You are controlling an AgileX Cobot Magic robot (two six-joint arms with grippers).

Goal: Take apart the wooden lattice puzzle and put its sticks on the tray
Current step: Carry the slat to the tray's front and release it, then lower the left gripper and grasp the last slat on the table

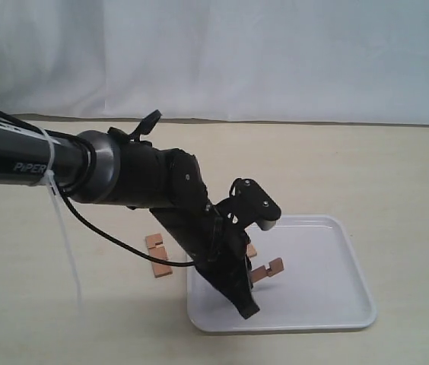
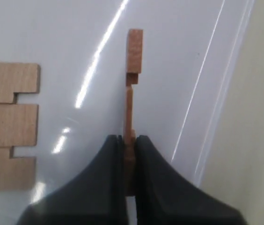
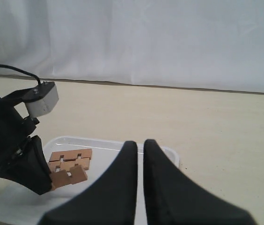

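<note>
The white tray (image 1: 317,277) lies on the table at the front right. My left gripper (image 1: 249,290) reaches down over the tray's left part, shut on one notched stick (image 1: 268,269). In the left wrist view that stick (image 2: 131,89) stands on edge between the fingers (image 2: 113,159), close above the tray (image 2: 179,56). Two more sticks (image 2: 12,126) lie flat side by side on the tray, also seen as sticks (image 3: 70,159) in the right wrist view. Another stick (image 1: 157,255) lies on the table just left of the tray. My right gripper (image 3: 140,146) hangs shut and empty, back from the tray (image 3: 99,142).
The tan table (image 1: 367,167) runs back to a white cloth backdrop (image 1: 275,53). The left arm (image 1: 138,179) with its cable crosses from the left edge and hides part of the tray's left side.
</note>
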